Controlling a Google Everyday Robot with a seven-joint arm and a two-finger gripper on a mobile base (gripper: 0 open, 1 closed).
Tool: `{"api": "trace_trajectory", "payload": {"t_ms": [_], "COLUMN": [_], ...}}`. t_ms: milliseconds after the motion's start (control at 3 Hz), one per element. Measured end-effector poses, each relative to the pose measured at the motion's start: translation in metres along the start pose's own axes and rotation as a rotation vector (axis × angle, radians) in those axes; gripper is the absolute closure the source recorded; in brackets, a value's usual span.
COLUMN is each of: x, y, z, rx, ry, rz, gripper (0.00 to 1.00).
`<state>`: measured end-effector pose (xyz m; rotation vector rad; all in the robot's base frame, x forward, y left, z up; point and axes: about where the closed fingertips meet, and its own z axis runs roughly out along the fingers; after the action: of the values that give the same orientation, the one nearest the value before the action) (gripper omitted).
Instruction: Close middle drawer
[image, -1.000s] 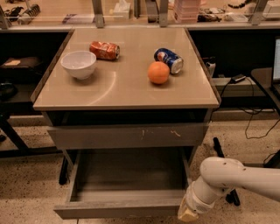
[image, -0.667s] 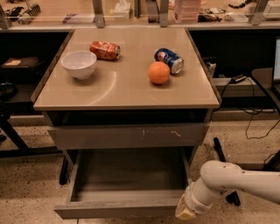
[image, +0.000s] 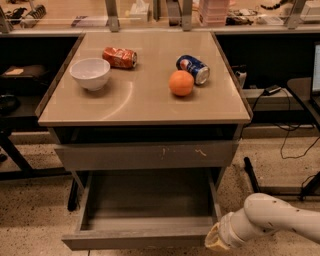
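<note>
The middle drawer (image: 145, 200) is pulled far out below the tabletop, showing a bare grey box interior and a plain front panel (image: 135, 241) near the bottom edge of the view. My gripper (image: 216, 241) is at the bottom right, right beside the right end of that front panel. The white arm (image: 272, 220) reaches in from the right. The gripper's tip is just above the bottom edge of the view.
Above the open drawer is a larger shut drawer front with pale scratch marks (image: 145, 155). On the tabletop (image: 140, 100) stand a white bowl (image: 90, 73), a red can (image: 120, 57), an orange (image: 181, 83) and a blue can (image: 193, 69). Cables (image: 295, 135) lie on the floor at right.
The arm and gripper have shifted only slightly down by the drawer's right front corner. The drawer stands as far out as before.
</note>
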<state>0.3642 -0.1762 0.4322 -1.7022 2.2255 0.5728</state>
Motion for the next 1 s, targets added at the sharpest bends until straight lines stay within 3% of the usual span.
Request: {"api": "trace_trajectory", "payload": {"t_ms": [1000], "x": [0.0009], "y": [0.0010], "z": [0.0016], "rx": [-0.007], "ry": [-0.006], "rz": [0.001], "gripper": [0.12]}}
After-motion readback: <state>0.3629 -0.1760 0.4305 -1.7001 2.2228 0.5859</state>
